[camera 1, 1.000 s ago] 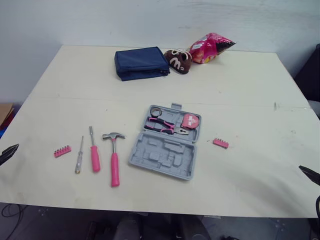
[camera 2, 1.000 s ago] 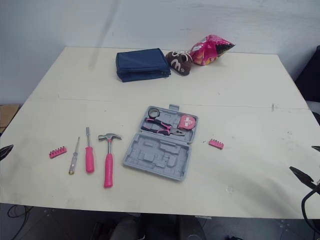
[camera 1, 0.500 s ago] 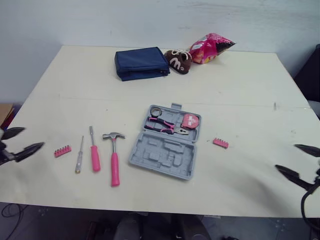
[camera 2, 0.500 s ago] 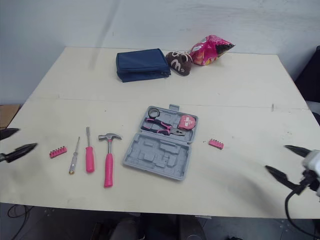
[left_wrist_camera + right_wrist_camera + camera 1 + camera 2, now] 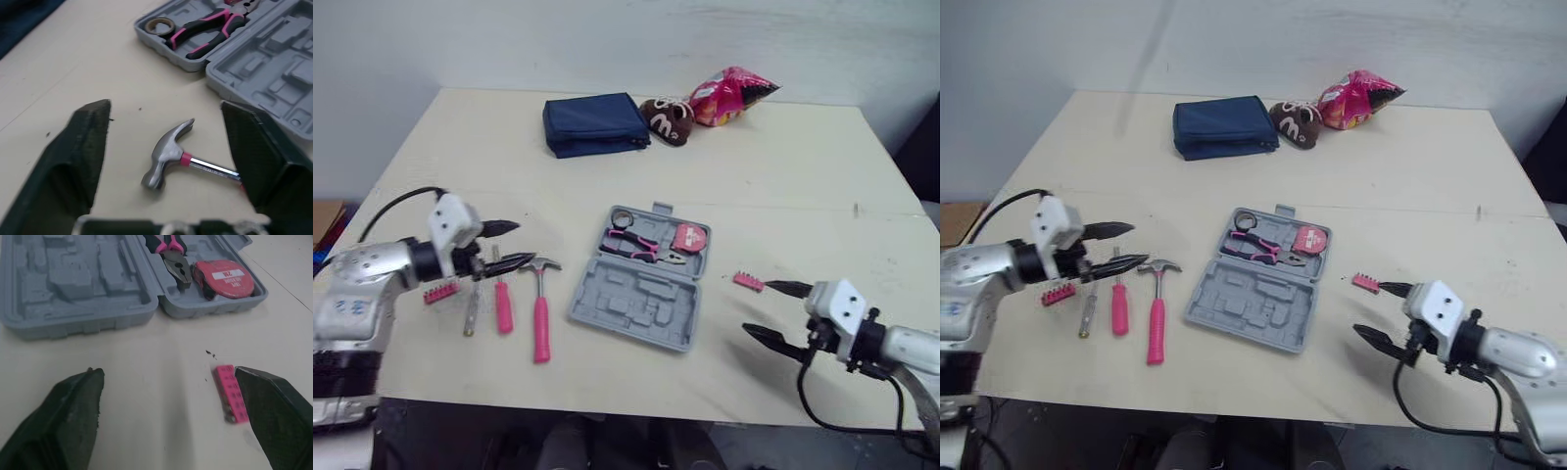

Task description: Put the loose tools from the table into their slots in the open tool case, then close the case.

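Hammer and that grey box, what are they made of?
The hammer head looks like metal: silver-grey and shiny. Its pink handle is probably plastic or rubber; I cannot tell which. The tool case looks like hard grey plastic, dull, with moulded slot shapes.

The table (image 5: 783, 166) is pale cream. The open tool case (image 5: 631, 305) is plain grey; inside it are black-and-pink pliers (image 5: 641, 245) and a pink tape measure (image 5: 687, 238) with a black edge. The hammer (image 5: 540, 313) has a pink handle and a silver head. The screwdriver (image 5: 502, 304) has a pink handle, and the slim screwdriver (image 5: 1085, 318) a yellowish one. Both bit holders (image 5: 438, 292) (image 5: 748, 282) are pink. The pouch (image 5: 595, 123) is navy, and the snack bag (image 5: 732, 95) is bright pink with printing. The left hand (image 5: 524, 243) and right hand (image 5: 759, 308) have black fingers.
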Available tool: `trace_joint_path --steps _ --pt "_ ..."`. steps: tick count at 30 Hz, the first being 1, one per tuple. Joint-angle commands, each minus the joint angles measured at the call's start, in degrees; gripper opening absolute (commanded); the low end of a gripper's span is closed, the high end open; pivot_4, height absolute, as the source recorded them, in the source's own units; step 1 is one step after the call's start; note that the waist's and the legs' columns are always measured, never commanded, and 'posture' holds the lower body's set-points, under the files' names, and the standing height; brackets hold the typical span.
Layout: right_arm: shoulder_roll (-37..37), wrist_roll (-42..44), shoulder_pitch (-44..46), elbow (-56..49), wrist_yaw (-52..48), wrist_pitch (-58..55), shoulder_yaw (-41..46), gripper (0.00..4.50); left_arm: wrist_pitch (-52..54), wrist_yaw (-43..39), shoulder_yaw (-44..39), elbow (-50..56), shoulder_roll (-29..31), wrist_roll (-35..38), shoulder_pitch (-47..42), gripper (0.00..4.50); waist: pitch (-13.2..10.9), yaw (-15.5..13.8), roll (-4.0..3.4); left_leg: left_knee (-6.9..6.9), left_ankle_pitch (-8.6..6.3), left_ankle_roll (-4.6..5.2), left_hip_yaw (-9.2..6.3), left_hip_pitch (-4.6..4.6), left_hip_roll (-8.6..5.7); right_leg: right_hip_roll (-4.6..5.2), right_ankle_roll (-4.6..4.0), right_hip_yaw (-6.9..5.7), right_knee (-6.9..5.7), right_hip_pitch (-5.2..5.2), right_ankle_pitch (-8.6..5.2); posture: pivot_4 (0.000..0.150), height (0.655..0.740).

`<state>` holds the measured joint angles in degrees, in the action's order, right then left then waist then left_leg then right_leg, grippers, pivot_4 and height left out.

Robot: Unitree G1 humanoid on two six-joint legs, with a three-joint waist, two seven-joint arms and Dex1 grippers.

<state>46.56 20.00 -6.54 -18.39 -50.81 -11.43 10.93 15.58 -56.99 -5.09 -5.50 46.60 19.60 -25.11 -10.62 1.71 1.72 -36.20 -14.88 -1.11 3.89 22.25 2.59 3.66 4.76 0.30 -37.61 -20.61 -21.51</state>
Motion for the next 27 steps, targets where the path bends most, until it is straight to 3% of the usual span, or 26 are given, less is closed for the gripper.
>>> trace_joint_path --steps 1,4,6,7,27 --pt "0.0 -4.3 1.9 1.2 1.8 0.2 -2.5 2.73 0.9 2.2 3.7 -2.4 -1.8 -4.2 -4.5 1.38 0.0 -0.2 0.00 0.00 0.00 -0.01 0.01 -0.01 0.02 -0.02 0.00 0.01 0.01 0.01 0.00 0.150 0.7400" --pt "-0.8 -6.2 3.8 2.2 2.8 -1.2 -5.7 1.24 0.9 2.2 7.0 -4.8 -3.9 -6.8 -7.1 0.04 0.0 -0.2 0.00 -0.03 -0.02 -0.02 0.03 0.00 0.06 -0.08 0.00 0.03 0.01 0.00 0.00 0.150 0.7400" --pt "-2.2 -8.6 5.7 3.0 4.6 -2.0 -8.5 0.30 0.0 2.7 9.1 -6.8 -5.7 -8.8 -8.5 0.00 0.0 -0.1 0.00 -0.04 -0.01 -0.03 0.05 0.00 0.08 -0.10 0.00 0.05 0.01 -0.02 0.00 0.150 0.7400" --pt "-3.1 -10.1 6.9 3.5 5.7 -1.9 -9.7 0.07 -0.4 3.1 9.8 -7.9 -6.7 -9.6 -9.1 0.00 0.0 0.0 0.00 -0.04 -0.02 -0.04 0.08 -0.01 0.10 -0.12 0.00 0.07 -0.01 -0.03 0.00 0.150 0.7400" --pt "-10.1 -15.4 19.9 5.7 10.2 -10.5 -17.3 0.07 -5.3 6.7 13.6 -17.6 -17.0 -16.5 -13.8 0.00 0.0 -0.2 0.00 -0.23 -0.01 -0.10 0.12 0.12 0.13 -0.12 -0.01 0.06 -0.13 -0.14 0.00 0.150 0.7400"
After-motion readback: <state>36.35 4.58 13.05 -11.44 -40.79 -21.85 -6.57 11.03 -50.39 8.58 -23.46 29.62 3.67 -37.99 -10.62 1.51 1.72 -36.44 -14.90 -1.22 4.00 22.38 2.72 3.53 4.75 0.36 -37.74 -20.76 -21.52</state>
